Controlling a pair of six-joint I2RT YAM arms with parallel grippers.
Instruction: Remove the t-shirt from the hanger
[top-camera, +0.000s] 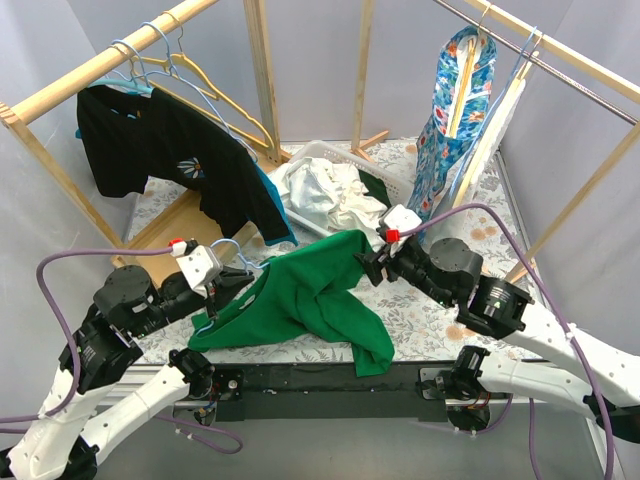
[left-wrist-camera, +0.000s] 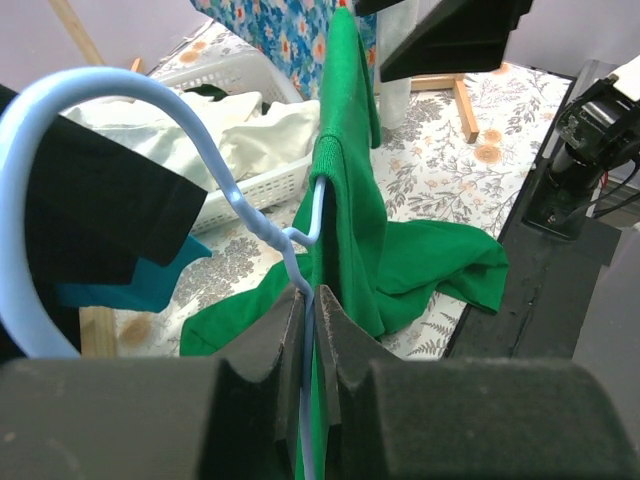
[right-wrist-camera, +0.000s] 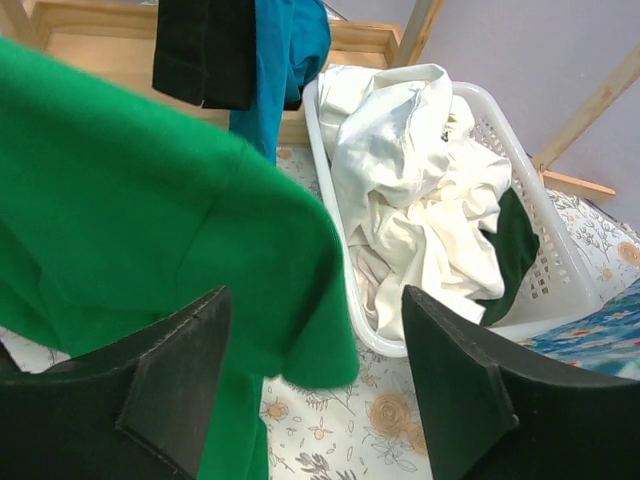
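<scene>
The green t-shirt (top-camera: 310, 290) hangs on a light blue wire hanger (top-camera: 228, 245) and trails onto the flowered tabletop. My left gripper (top-camera: 240, 272) is shut on the hanger's wire just below the hook. In the left wrist view the wire (left-wrist-camera: 240, 205) runs down between the closed jaws of the gripper (left-wrist-camera: 313, 295), with the t-shirt (left-wrist-camera: 350, 200) draped beyond. My right gripper (top-camera: 368, 262) is open at the t-shirt's raised far shoulder. In the right wrist view that green shoulder (right-wrist-camera: 150, 200) fills the left side, its edge lying between the spread jaws of the gripper (right-wrist-camera: 315, 300), not pinched.
A white basket (top-camera: 310, 160) of crumpled white clothes (right-wrist-camera: 400, 180) stands just behind the t-shirt. A black shirt (top-camera: 160, 150) hangs on the left wooden rail with spare hangers. A blue floral garment (top-camera: 455, 110) hangs on the right rail.
</scene>
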